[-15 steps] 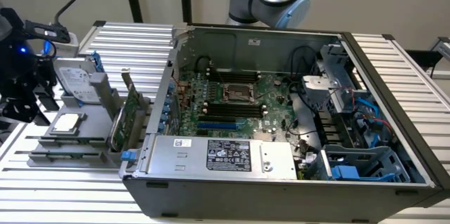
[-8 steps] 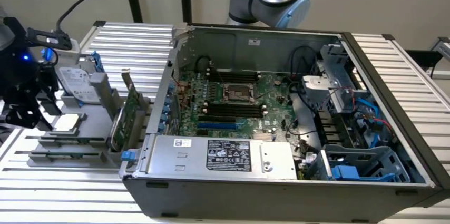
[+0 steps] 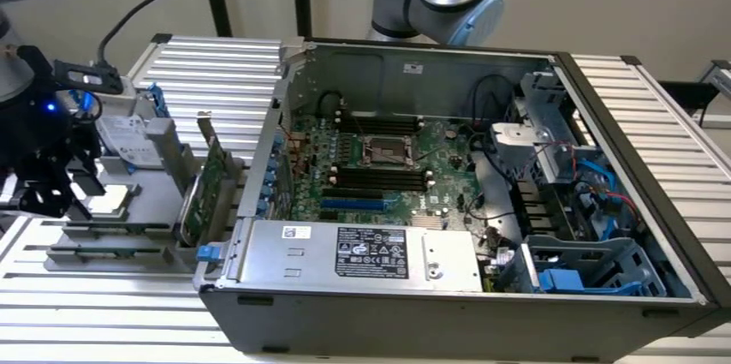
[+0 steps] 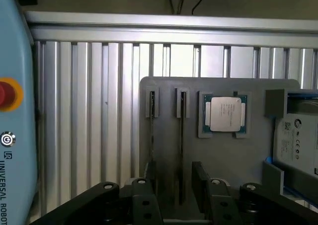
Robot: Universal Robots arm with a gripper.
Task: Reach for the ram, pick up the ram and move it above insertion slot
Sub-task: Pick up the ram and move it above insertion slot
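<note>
Two sticks: we see a pair of thin dark boards standing on edge in neighbouring slots of the grey holder [image 4: 164, 111]. The ram [image 4: 182, 145] is the one nearer the holder's processor pocket, and the other stick [image 4: 151, 130] sits one slot further from it.
Jaws: part open over the holder and gripping nothing. The ram shows in the gap between the two black fingers [image 4: 201, 185] (we cannot tell whether either finger touches it).
Ram: seated in its holder slot, not lifted.
Processor [image 4: 227, 113]: lies flat in a square pocket of the holder, just beside the ram's slot.
Hard drive [image 4: 297, 140]: rests at the holder's edge, beyond the processor from the ram.
Expansion card [image 3: 211, 184]: stands upright on the side of the holder that faces the computer case [image 3: 457, 313].
Computer case: lies with its side panel off, just beside the holder toward the exterior view's right (motherboard and empty memory slots in plain sight).
Counter [image 4: 89, 111]: ribbed aluminium, carrying both the holder and the case.
Pale blue casing [image 4: 15, 111]: bears a red button and sits apart from the holder, across bare counter ribs.
</note>
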